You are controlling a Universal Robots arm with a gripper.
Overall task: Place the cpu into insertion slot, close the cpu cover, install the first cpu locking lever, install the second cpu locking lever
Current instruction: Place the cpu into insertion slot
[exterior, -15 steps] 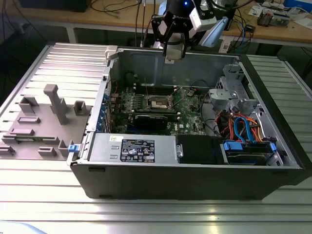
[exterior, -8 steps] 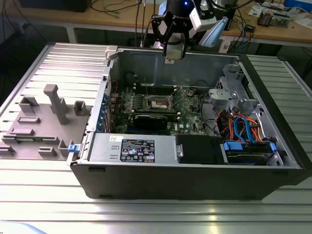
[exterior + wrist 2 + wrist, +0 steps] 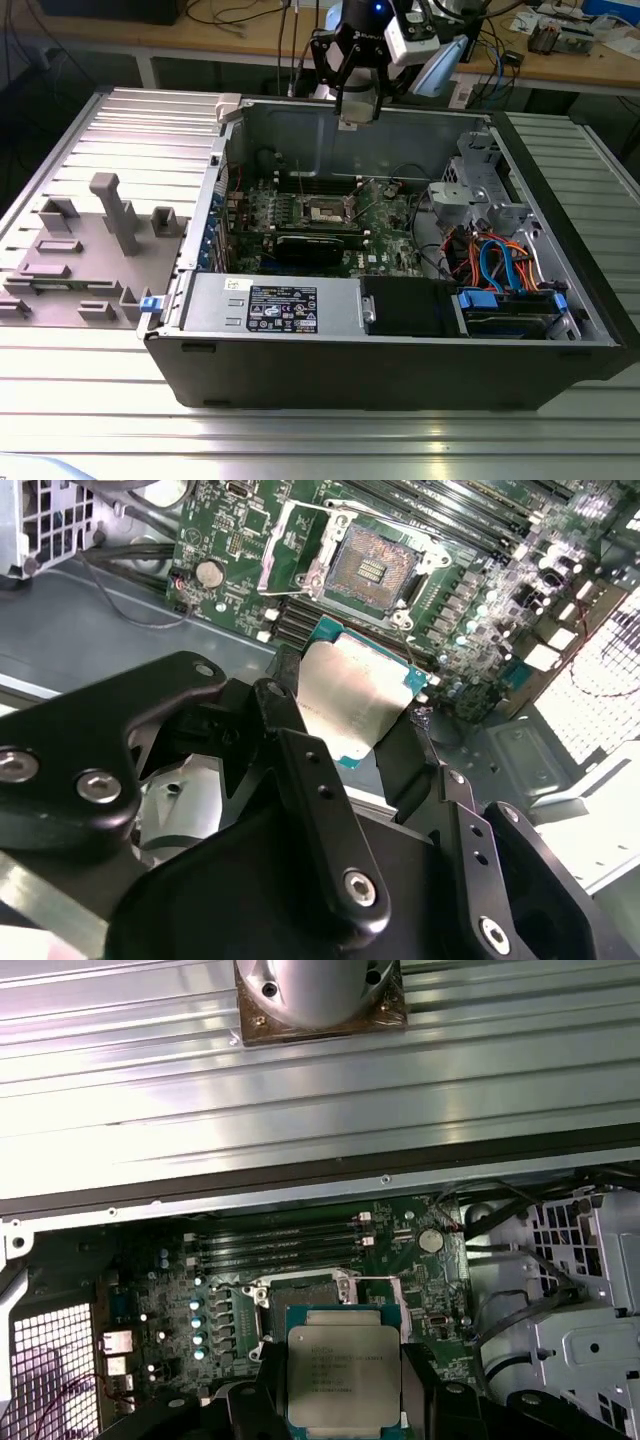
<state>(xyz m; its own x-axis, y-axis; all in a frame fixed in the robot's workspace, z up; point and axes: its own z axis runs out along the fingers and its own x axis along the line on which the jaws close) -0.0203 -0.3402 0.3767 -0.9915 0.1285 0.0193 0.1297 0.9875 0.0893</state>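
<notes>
The gripper [image 3: 358, 112] clamps the cpu [image 3: 352, 695] by two opposite edges, high at the upper centre of the exterior view. The insertion slot [image 3: 327, 211] lies uncovered near frame centre, below the chip and slightly left, well apart.

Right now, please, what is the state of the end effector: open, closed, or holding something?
End effector: closed on the chip, which is not yet in the socket.
</notes>
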